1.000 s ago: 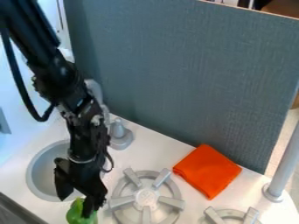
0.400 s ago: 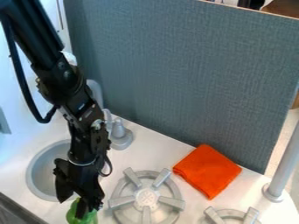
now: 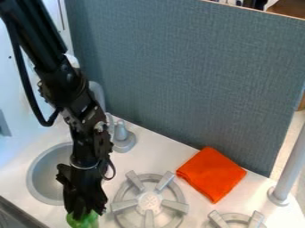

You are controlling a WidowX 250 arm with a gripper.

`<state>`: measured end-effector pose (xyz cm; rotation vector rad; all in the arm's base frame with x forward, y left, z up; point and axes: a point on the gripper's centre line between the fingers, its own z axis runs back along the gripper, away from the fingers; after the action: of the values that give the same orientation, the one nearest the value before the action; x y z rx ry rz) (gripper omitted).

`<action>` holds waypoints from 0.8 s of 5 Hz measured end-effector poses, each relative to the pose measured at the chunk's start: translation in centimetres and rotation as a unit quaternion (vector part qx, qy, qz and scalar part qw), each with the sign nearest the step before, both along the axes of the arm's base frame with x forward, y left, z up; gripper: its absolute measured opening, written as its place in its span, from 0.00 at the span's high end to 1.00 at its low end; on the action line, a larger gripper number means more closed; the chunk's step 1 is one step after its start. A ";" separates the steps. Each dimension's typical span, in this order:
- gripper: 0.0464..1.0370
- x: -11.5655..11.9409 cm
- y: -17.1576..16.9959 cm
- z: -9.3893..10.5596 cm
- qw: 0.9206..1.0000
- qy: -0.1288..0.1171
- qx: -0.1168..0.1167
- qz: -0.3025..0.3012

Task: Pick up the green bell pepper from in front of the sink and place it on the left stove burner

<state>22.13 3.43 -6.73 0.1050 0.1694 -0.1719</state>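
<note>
The black gripper (image 3: 84, 213) hangs at the lower left, pointing down between the sink and the large burner. Its fingers are drawn in around the top of a green object (image 3: 82, 221), shut on it. That object is rounded and shiny, at the bottom edge of the view, with its upper part partly hidden by the fingers. An orange folded cloth (image 3: 212, 174) lies flat to the right, against the grey-blue panel, well apart from the gripper.
Behind the gripper on the left is a round grey sink (image 3: 40, 180), with a faucet base (image 3: 124, 140) behind. A large burner (image 3: 149, 201) stands close on the right. Another burner (image 3: 237, 218) and a grey post (image 3: 286, 171) are farther right. The tall panel (image 3: 196, 80) borders the counter's back.
The gripper's fingers have closed from a wide spread onto the green object. The wrist has shifted and turned slightly. The cloth has stayed in place.
</note>
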 end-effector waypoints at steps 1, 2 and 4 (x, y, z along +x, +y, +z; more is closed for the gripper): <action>0.89 -0.3 0.0 0.0 1.000 0.009 -0.009 0.008; 0.93 -0.7 0.6 1.6 0.999 0.006 -0.035 0.027; 0.93 1.0 -0.8 6.9 0.994 -0.056 -0.087 0.016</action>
<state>23.12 2.66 0.14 -0.0611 0.0430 -0.1470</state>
